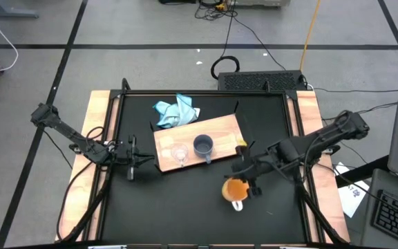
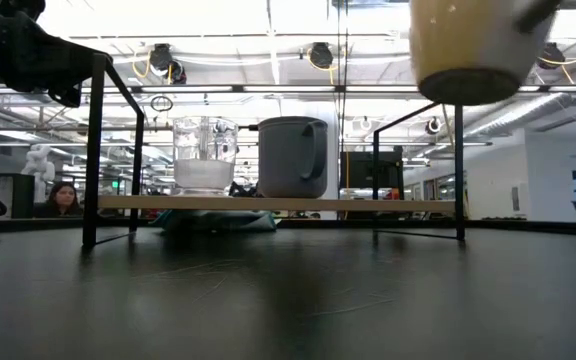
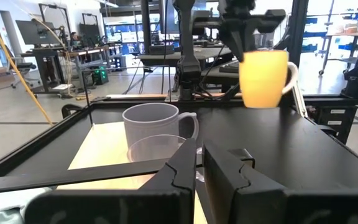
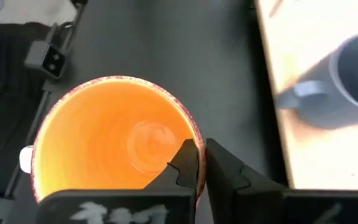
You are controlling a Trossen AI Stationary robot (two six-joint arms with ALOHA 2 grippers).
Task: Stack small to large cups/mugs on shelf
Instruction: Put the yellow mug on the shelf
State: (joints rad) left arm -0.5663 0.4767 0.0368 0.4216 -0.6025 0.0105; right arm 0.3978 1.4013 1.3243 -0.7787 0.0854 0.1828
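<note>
While seen from above, the right gripper [image 1: 244,181] is clamped on the rim of the one orange mug [image 1: 235,189], held off the shelf [image 1: 223,128], where one grey-blue mug [image 1: 203,145] and one clear glass cup [image 1: 179,153] are stood beside the closed, empty left gripper [image 1: 141,159]. At table height, the orange mug [image 2: 480,50] is seen lifted above the shelf [image 2: 278,204]. From the right wrist, fingers [image 4: 188,165] are seen pinching the mug's wall.

light blue cloth [image 1: 176,111]: crumpled, far table edge | cables [image 1: 220,14]: floor | keyboard [image 1: 396,213]: right

glass cup [image 1: 179,153] and mug [image 1: 203,145] side by side on shelf [image 1: 220,128], cloth [image 1: 175,112] behind
</note>
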